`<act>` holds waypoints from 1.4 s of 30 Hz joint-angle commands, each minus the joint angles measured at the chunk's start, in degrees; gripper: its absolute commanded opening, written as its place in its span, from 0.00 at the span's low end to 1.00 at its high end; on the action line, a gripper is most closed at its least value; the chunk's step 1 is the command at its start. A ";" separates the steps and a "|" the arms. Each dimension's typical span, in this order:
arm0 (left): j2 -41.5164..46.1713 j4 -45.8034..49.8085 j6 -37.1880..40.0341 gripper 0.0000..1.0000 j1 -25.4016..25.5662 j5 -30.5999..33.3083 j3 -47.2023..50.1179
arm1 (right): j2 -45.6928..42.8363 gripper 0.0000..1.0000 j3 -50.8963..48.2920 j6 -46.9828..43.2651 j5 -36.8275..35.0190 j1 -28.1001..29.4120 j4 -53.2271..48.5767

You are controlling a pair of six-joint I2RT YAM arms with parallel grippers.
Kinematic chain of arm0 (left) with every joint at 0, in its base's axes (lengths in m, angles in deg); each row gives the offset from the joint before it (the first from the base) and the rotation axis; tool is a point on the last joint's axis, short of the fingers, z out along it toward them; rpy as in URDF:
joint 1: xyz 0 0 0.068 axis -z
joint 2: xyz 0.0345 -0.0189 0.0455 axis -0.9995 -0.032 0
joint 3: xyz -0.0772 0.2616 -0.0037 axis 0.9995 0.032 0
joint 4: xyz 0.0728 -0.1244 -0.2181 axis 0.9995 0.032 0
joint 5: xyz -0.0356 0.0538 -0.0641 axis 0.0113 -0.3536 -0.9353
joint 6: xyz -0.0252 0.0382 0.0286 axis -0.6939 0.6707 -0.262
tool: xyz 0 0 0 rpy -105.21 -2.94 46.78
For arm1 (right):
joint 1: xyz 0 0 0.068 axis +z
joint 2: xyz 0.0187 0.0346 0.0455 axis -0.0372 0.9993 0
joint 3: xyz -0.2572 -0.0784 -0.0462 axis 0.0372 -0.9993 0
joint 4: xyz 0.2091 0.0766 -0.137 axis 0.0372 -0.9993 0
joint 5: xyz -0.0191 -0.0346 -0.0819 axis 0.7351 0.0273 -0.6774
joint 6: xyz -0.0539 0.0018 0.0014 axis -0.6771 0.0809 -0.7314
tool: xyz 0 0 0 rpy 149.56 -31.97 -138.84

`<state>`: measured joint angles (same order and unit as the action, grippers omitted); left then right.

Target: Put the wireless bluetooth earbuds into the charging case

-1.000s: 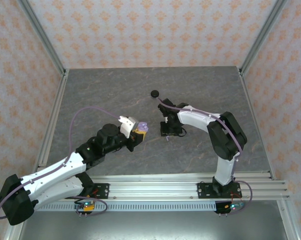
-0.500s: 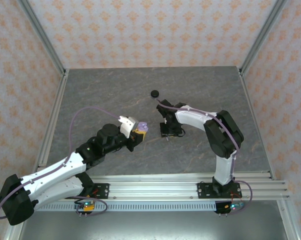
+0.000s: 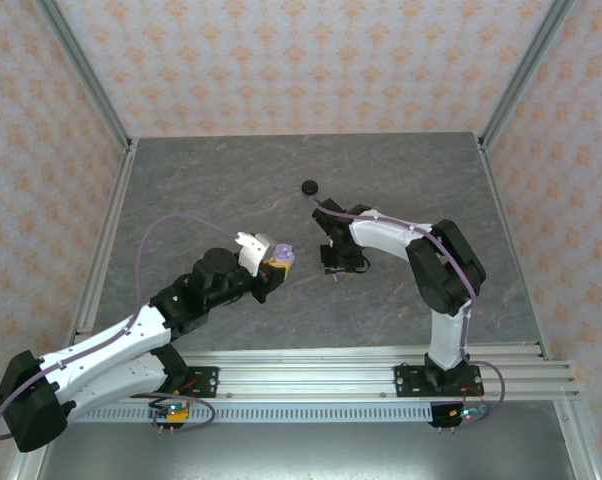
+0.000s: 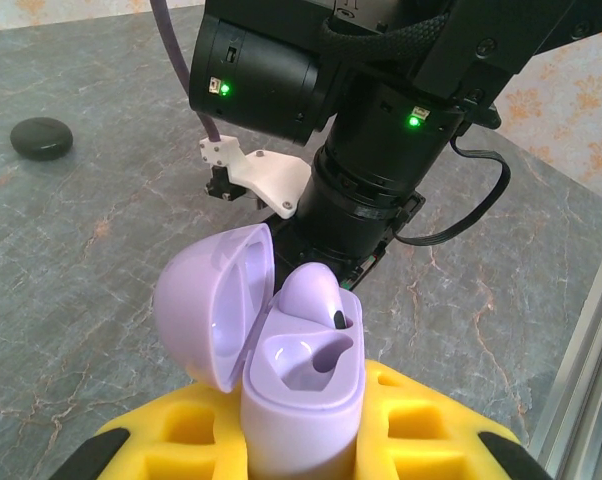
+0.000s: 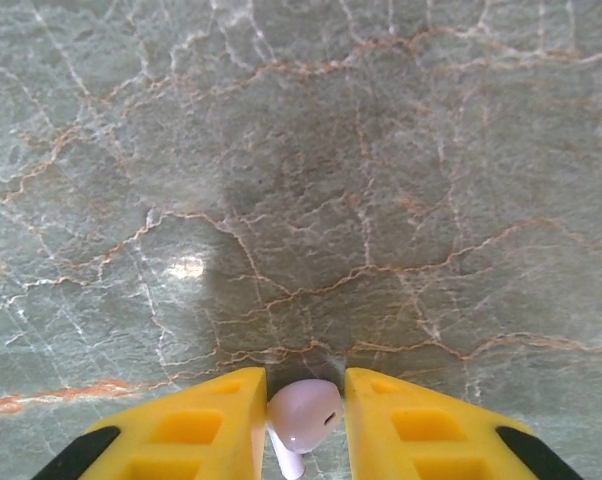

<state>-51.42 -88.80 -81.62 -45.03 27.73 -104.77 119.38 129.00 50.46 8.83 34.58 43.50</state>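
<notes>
Over the table in the overhead view, the right arm has swung its elbow a touch leftward. Its right gripper [image 3: 338, 268] sits low on the table [image 3: 201, 180], near the left gripper [image 3: 278, 258]. That one hasn't budged and holds the lavender case [image 3: 284, 254] up off the surface. A black disc [image 3: 308, 187] lies further back, well apart.

From the left wrist, the case is clamped tight between the yellow pads [image 4: 421, 430] with its lid [image 4: 216, 305] flipped open. One seated earbud [image 4: 316, 292] fills the far slot and the near slot is empty.

From the right wrist, the fingers [image 5: 206, 420] have squeezed in and now look pressed against both sides of a pale earbud [image 5: 306, 408] lying on the table. I'd say the pick is basically made, so what's left is lifting it and carrying it to that empty slot.
</notes>
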 commanded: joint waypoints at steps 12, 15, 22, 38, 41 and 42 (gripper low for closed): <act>-1.05 0.06 -0.45 0.05 0.32 1.51 0.72 | -1.39 0.24 -2.93 2.87 0.05 0.30 4.34; -3.43 -0.22 -1.28 0.05 0.29 1.81 0.14 | -2.86 0.23 -4.53 3.71 2.17 -0.69 6.61; -12.76 -1.00 -4.11 0.05 0.26 4.46 -2.80 | -7.32 0.24 -9.72 5.23 6.77 -4.21 12.33; -31.72 -12.01 -8.05 0.04 -1.98 -1.90 -8.08 | -20.18 0.23 -22.73 10.46 21.23 -13.21 28.45; -33.67 -16.89 -9.14 0.04 -3.11 -5.05 -7.50 | -22.80 0.23 -24.15 11.37 23.10 -14.23 30.77; -34.27 -18.55 -9.51 0.04 -3.38 -6.02 -7.23 | -23.53 0.23 -24.40 11.63 23.72 -14.38 31.34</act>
<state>-84.62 -99.33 -89.25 -47.57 25.48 -111.88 98.57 105.53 60.45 29.29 20.81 70.49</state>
